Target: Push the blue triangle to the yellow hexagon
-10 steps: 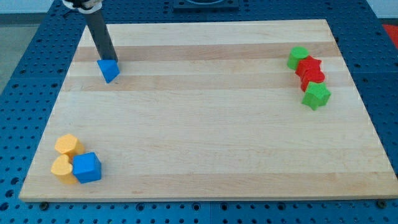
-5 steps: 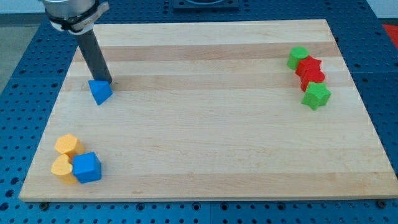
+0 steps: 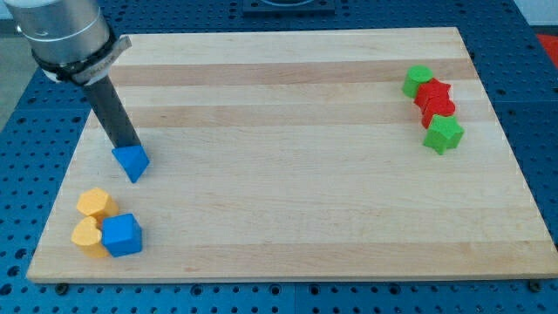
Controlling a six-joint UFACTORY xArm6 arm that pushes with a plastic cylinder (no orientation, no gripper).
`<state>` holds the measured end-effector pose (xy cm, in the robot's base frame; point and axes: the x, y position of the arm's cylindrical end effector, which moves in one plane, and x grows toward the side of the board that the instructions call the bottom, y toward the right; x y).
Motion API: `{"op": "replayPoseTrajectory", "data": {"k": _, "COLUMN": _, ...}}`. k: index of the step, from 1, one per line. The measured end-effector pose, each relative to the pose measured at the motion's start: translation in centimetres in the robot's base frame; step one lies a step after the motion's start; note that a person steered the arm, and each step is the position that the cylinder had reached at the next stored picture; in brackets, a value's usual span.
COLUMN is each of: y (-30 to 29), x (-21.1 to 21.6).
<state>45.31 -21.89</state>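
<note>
The blue triangle (image 3: 132, 162) lies on the wooden board (image 3: 288, 166) at the view's left. My tip (image 3: 127, 146) touches the triangle's upper edge, the rod slanting up to the view's top left. The yellow hexagon (image 3: 94, 203) sits below and left of the triangle, a short gap away. A second yellow block (image 3: 87, 235), heart-like, lies just under the hexagon. A blue cube (image 3: 121, 235) touches both yellow blocks on their right.
At the view's right, a green block (image 3: 418, 80), two red blocks (image 3: 434, 92) (image 3: 438, 108) and a green star-like block (image 3: 444, 134) stand in a tight column. A blue perforated table (image 3: 540, 105) surrounds the board.
My tip has moved down and left along the board, pushing the blue triangle with it toward the yellow hexagon. The other blocks have not moved.
</note>
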Motion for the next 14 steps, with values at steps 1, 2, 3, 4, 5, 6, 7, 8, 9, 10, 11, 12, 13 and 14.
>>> {"op": "replayPoseTrajectory", "data": {"k": 1, "y": 1.0, "x": 1.4}}
{"op": "replayPoseTrajectory", "data": {"k": 2, "y": 2.0, "x": 1.4}}
{"op": "replayPoseTrajectory", "data": {"k": 3, "y": 5.4, "x": 1.4}}
{"op": "replayPoseTrajectory", "data": {"k": 4, "y": 5.6, "x": 2.4}}
{"op": "replayPoseTrajectory", "data": {"k": 5, "y": 4.0, "x": 2.4}}
{"op": "replayPoseTrajectory", "data": {"k": 6, "y": 3.9, "x": 0.9}}
{"op": "replayPoseTrajectory", "data": {"k": 7, "y": 3.0, "x": 0.9}}
{"op": "replayPoseTrajectory", "data": {"k": 8, "y": 1.7, "x": 1.6}}
{"op": "replayPoseTrajectory", "data": {"k": 9, "y": 0.6, "x": 1.9}}
{"op": "replayPoseTrajectory", "data": {"k": 10, "y": 1.2, "x": 3.7}}
{"op": "replayPoseTrajectory", "data": {"k": 11, "y": 2.5, "x": 4.9}}
{"op": "replayPoseTrajectory", "data": {"k": 12, "y": 3.3, "x": 5.0}}
{"op": "replayPoseTrajectory", "data": {"k": 13, "y": 5.1, "x": 5.4}}
{"op": "replayPoseTrajectory", "data": {"k": 14, "y": 5.2, "x": 5.8}}
